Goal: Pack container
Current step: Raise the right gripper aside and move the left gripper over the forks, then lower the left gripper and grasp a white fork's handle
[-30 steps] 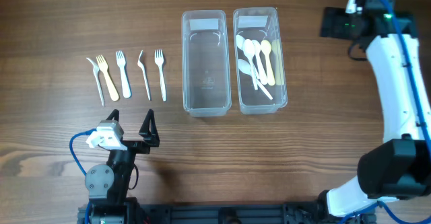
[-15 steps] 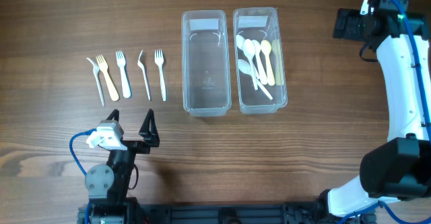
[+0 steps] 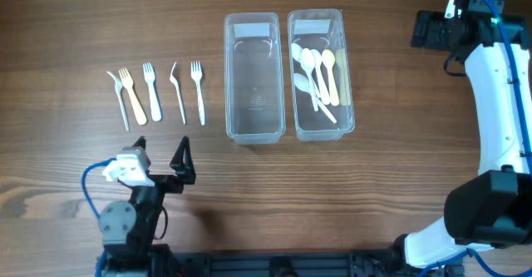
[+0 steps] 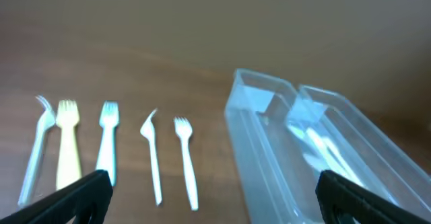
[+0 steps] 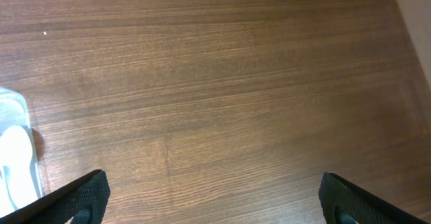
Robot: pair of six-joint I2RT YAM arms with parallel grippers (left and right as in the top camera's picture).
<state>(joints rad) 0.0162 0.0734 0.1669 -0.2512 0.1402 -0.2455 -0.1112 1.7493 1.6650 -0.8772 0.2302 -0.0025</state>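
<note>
Several plastic forks (image 3: 154, 92), white ones and one yellowish, lie in a row on the table's left; they also show in the left wrist view (image 4: 108, 150). An empty clear container (image 3: 252, 123) stands beside a second clear container (image 3: 347, 102) that holds several white and cream spoons (image 3: 316, 73). My left gripper (image 3: 160, 154) is open and empty, near the front edge, below the forks; its fingertips frame the left wrist view (image 4: 212, 197). My right gripper (image 3: 426, 29) is open and empty at the far right, right of the spoon container; it hovers over bare wood (image 5: 215, 197).
The wooden table (image 3: 391, 177) carries nothing else. The right arm's white links (image 3: 499, 111) run along the right edge. Blue cables hang at both wrists. A corner of the spoon container (image 5: 13, 157) shows in the right wrist view.
The right gripper moved a little to the right, away from the spoon container, then held still. The left arm shifted slightly left. Forks, spoons and containers have not moved.
</note>
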